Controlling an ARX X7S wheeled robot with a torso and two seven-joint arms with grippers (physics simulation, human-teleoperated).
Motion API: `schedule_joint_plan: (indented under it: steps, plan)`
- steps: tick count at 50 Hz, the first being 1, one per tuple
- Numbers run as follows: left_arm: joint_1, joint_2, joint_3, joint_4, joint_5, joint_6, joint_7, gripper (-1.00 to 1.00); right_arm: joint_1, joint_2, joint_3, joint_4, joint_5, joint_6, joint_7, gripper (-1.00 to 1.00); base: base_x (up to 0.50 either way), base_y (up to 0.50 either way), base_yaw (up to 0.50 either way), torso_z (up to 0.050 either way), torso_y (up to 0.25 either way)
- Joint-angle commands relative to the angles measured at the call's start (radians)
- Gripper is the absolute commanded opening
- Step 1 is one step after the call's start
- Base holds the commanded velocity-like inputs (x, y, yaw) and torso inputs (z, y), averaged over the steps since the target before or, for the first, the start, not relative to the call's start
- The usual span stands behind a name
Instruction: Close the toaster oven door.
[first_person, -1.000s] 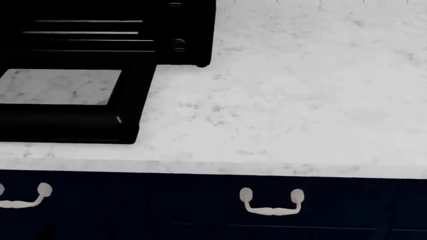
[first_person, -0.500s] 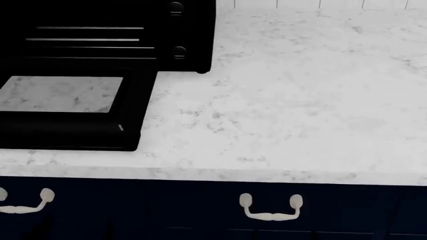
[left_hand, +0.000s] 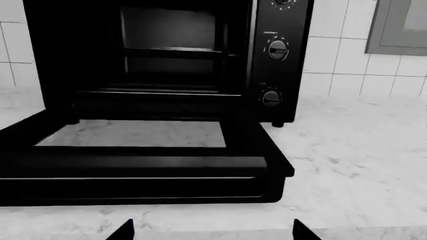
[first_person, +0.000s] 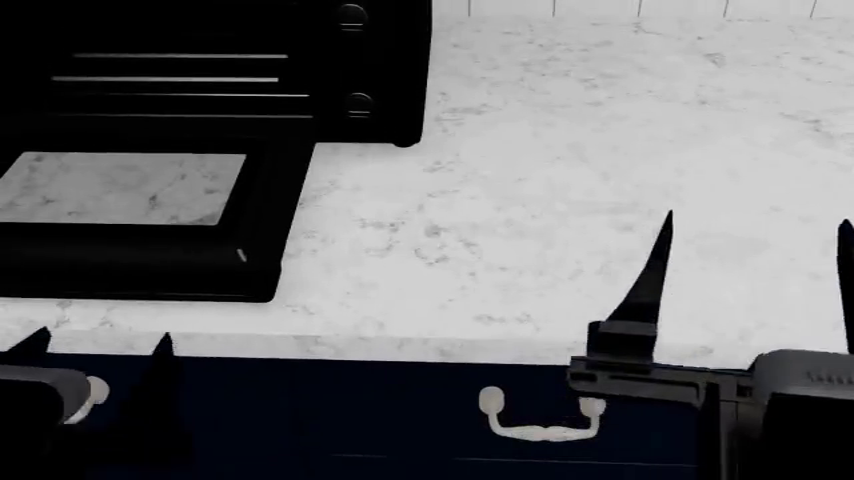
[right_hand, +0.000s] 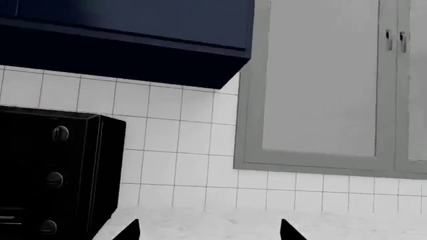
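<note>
**Oven door down, both grippers spread**

I see the toaster oven door (first_person: 134, 215) flat on the marble counter (first_person: 561, 200), glass centre, bar handle (left_hand: 133, 167) along its near edge. Boxy black toaster oven (first_person: 214, 70) behind it, far left. Left gripper (first_person: 94, 345) spread at the counter lip; right gripper (first_person: 754, 245) spread over bare counter, well apart.

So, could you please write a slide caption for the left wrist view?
Left gripper open before the black toaster oven, its glass-windowed black door lying open on the white marble countertop.

Both tools are black — right tool (first_person: 754, 270) has long, tapering pointed fingers.
</note>
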Motion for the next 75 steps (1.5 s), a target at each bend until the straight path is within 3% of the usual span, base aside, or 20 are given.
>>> schedule_joint_plan:
  steps: [1,4,7,14,21,35,64,75]
  plan:
    - [-0.129,-0.068,-0.047,0.079,-0.076,-0.173,0.008,1.0,0.191,0.121,0.166,-0.304,0.11,0.33,0.005,1.0,0.0,0.0,0.0,0.0,0.0]
    - [-0.173,-0.086,-0.057,0.067,-0.09,-0.196,0.018,1.0,0.25,0.151,0.215,-0.362,0.157,0.419,0.007,1.0,0.0,0.0,0.0,0.0,0.0]
    - [-0.212,-0.098,-0.078,0.07,-0.113,-0.232,0.02,1.0,0.289,0.318,0.263,-0.37,0.421,0.425,0.199,1.0,0.0,0.0,0.0,0.0,0.0]
    - [-0.254,-0.12,-0.089,0.085,-0.129,-0.278,0.014,1.0,0.274,0.576,0.329,-0.369,0.762,0.335,0.472,1.0,0.0,0.0,0.0,0.0,0.0]
    - [-0.281,-0.129,-0.077,0.088,-0.133,-0.305,0.009,1.0,0.186,0.72,0.406,-0.368,0.896,0.225,0.575,1.0,0.0,0.0,0.0,0.0,0.0]
    - [-0.287,-0.129,-0.088,0.1,-0.157,-0.323,0.006,1.0,0.165,0.76,0.297,-0.356,0.839,0.157,0.599,1.0,0.0,0.31,0.0,0.0,0.0]
    - [-0.288,-0.13,-0.058,0.107,-0.158,-0.322,-0.005,1.0,0.041,0.797,0.354,-0.356,0.832,0.068,0.607,1.0,0.0,0.5,0.0,0.0,0.0]
    - [-0.296,-0.13,-0.06,0.095,-0.16,-0.314,-0.009,1.0,0.056,0.822,0.323,-0.354,0.839,0.042,0.624,1.0,0.03,0.02,0.0,0.0,0.0]
